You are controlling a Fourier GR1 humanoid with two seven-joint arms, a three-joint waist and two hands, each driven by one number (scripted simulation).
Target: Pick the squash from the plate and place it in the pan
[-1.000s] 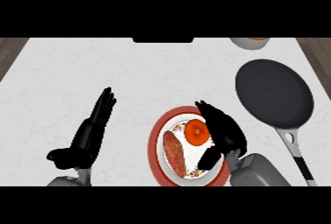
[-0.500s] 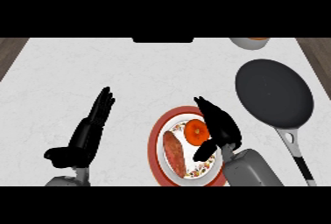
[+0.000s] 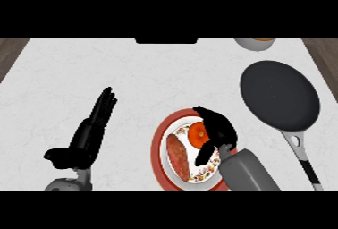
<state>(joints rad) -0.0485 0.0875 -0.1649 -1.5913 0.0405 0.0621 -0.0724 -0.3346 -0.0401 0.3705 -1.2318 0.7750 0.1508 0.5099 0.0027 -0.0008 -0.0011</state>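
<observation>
On a pale marbled surface [image 3: 145,76], the right hand [image 3: 218,127] is hovering over a red-rimmed plate [image 3: 160,138], its fingers curling down beside the round orange squash [image 3: 196,133] but not visibly closing around it. The squash is sitting on the plate next to an oblong reddish-brown item [image 3: 177,153]. A dark pan [image 3: 280,96] is lying to the plate's right, its grey handle [image 3: 300,150] pointing toward the lower edge. The left hand [image 3: 89,134] is resting at the left, fingers straight. A bowl [image 3: 254,43] is peeking in at the far edge.
</observation>
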